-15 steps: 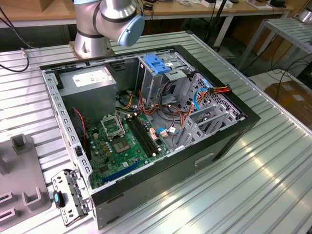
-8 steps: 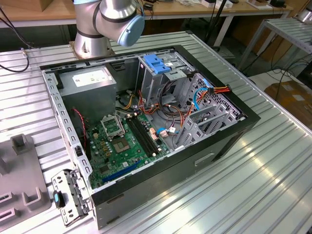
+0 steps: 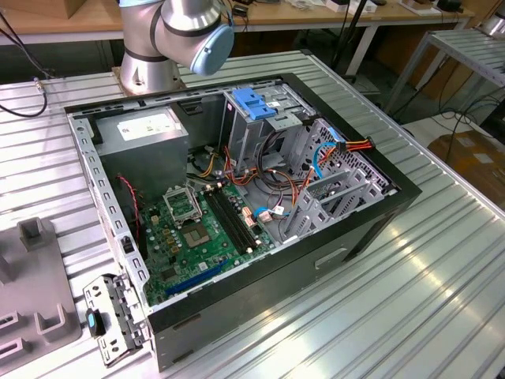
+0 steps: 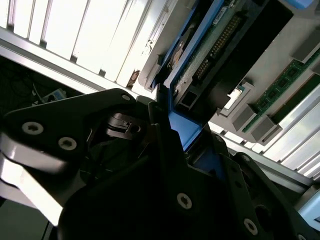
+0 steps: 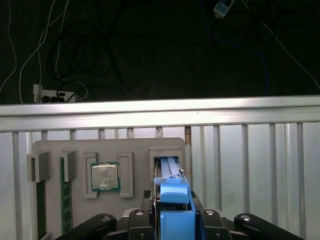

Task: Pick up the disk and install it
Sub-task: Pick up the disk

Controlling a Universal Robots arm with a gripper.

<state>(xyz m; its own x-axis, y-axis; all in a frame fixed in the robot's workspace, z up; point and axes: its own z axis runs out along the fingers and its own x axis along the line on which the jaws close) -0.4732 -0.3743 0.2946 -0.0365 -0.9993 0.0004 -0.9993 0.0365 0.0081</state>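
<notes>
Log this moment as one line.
step: pick up | tool: shut on disk, at blue rail | disk: at grey tray slot | install: not done

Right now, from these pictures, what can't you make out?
The disk's flat face: in the first wrist view it stands edge-on in the grey tray's slot.
The disk's near end: in the second wrist view the claw's black body covers it.
The arm beyond its lower joints: cut off by the exterior view's top edge.
The cables past the table, first wrist view: too dark to trace.
</notes>
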